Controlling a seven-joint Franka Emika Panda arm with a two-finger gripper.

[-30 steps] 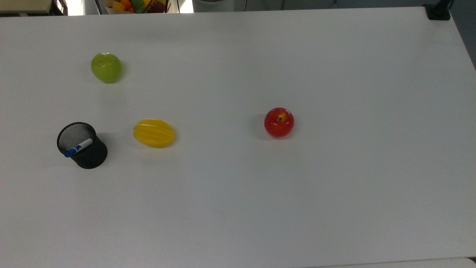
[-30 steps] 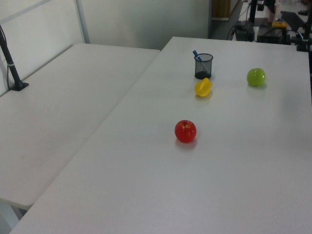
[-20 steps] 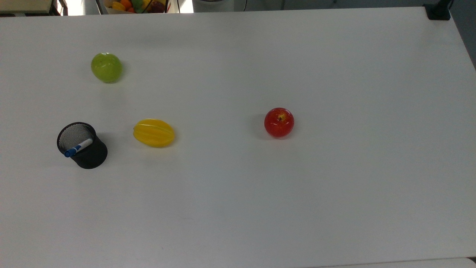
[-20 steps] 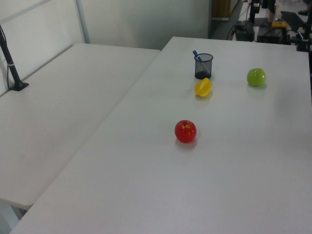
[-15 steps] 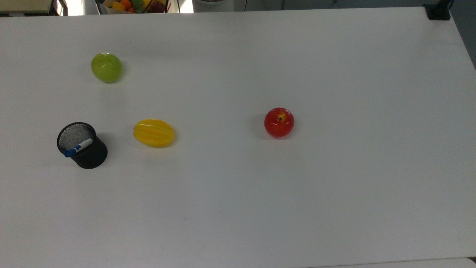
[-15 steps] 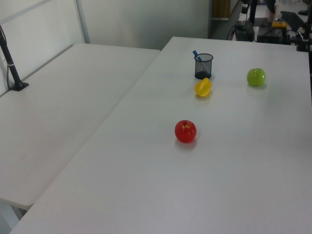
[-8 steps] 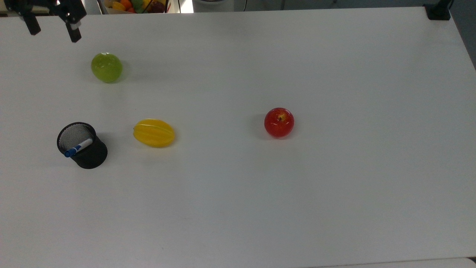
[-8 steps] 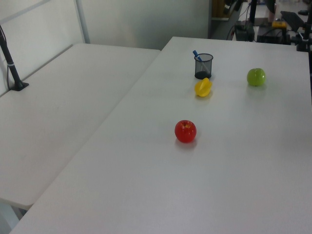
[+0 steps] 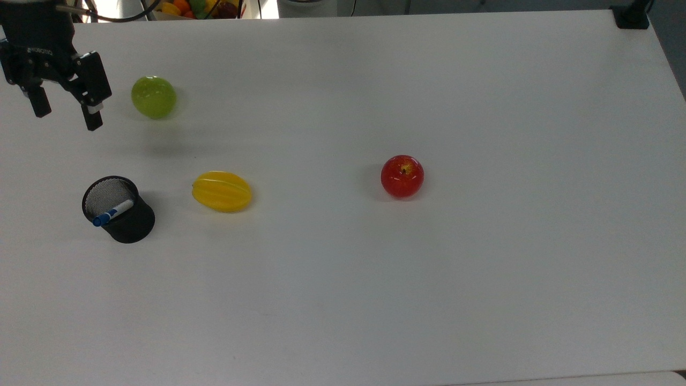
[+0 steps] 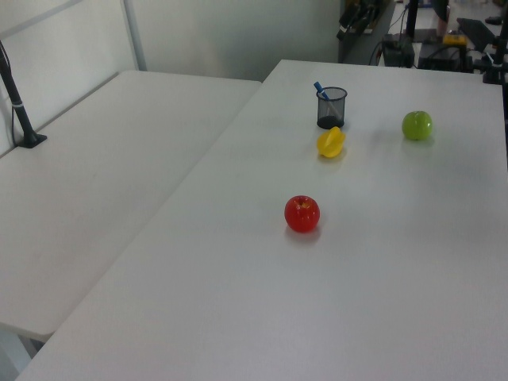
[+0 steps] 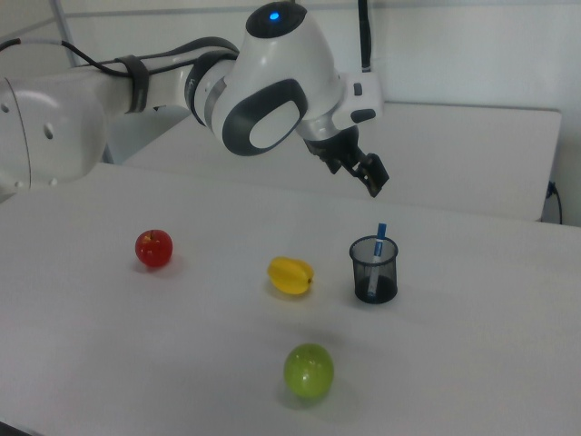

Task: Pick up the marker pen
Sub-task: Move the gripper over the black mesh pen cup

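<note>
Overhead, L to R in the top view: gripper (image 9: 65, 119) hangs near the table's (image 9: 482, 300) L edge, fingers apart, nothing between them, above bare surface w/ the green apple (image 9: 154, 96) just to its R. Below it in the same view, well apart, stands the black mesh cup (image 9: 119, 209) w/ the marker pen (image 9: 112, 213) leaning inside, blue cap up against the rim at the top view's L. Open tabletop lies between gripper and cup. Yellow star fruit (image 9: 222, 191) lies near the cup on its R side, not touching it. Red apple (image 9: 402, 176) sits alone toward the centre; the tabletop to the R of it is bare white to its edges.

Right view: arm (image 11: 182, 91) reaches in from the L; gripper (image 11: 368, 177) is poised above and a little L of the cup (image 11: 374, 270), pen (image 11: 380, 232) sticking up past the rim.

Left view: cup (image 10: 331, 107) stands toward the far edge w/ a second white table (image 10: 87, 198) adjoining on the L, grey wall and dark stands behind. Black clamp (image 9: 632, 16) sits at the top view's upper R corner; fruit basket (image 9: 195, 8) lies beyond the far edge.
</note>
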